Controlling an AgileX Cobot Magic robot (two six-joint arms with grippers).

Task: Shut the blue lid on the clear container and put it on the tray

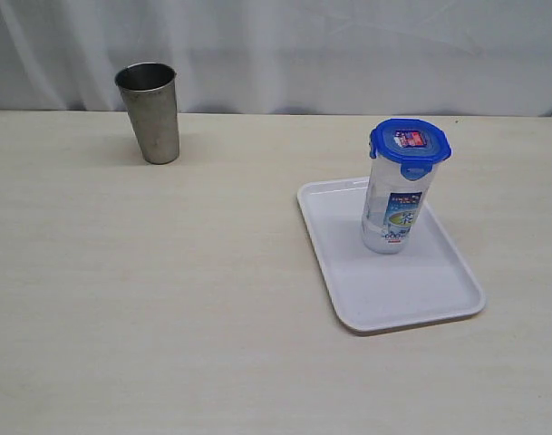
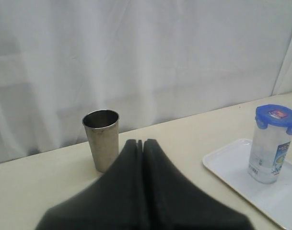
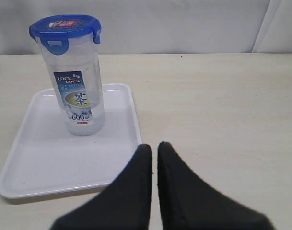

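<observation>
Standing upright on the tray (image 1: 411,290), the clear container (image 1: 391,213) sat toward its far end, with the blue lid (image 1: 410,140) seated on its mouth and the flaps folded down. The tray lay flat on the worktop (image 1: 167,299), right of the middle in the exterior view. A steel cup (image 1: 150,113) stood well apart at the far left. The left fingers (image 2: 131,163) were clenched together on nothing, the cup beyond their tips. The right fingers (image 3: 172,167) were likewise clenched and empty, well short of the tray and high above the worktop.
</observation>
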